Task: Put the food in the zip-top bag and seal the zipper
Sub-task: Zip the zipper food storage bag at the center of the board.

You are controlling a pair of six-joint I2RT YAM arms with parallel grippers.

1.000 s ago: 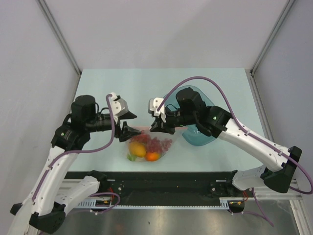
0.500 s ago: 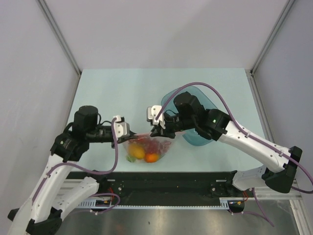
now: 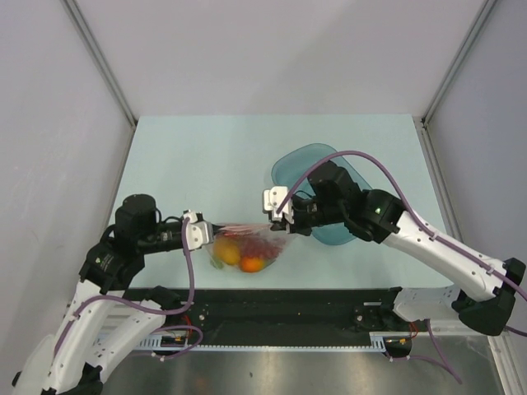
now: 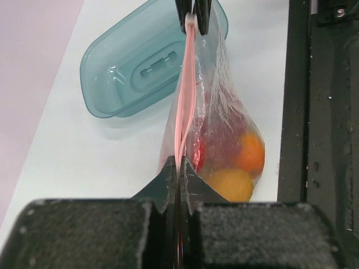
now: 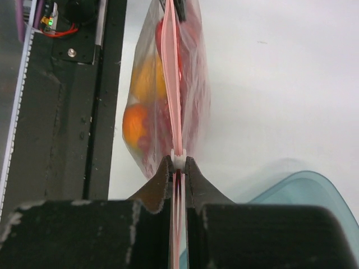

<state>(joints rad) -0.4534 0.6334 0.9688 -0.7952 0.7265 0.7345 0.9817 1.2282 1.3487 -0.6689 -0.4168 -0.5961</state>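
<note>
The top camera is looking steeply down from above and behind the arm bases [image 3: 160, 298] over the whole table [image 3: 206, 148]. Both wrist cameras are peering close along their own fingers [image 4: 162, 180], facing each other from opposite ends of the zipper [image 4: 185, 106]; all three are sharing the zip-top bag [image 3: 247, 247] and blue bowl [image 3: 300, 164].

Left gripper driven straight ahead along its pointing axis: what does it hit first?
The left gripper is shut on the zipper; straight ahead it would run along that strip and probably meet the right gripper clamped at the far end.
</note>
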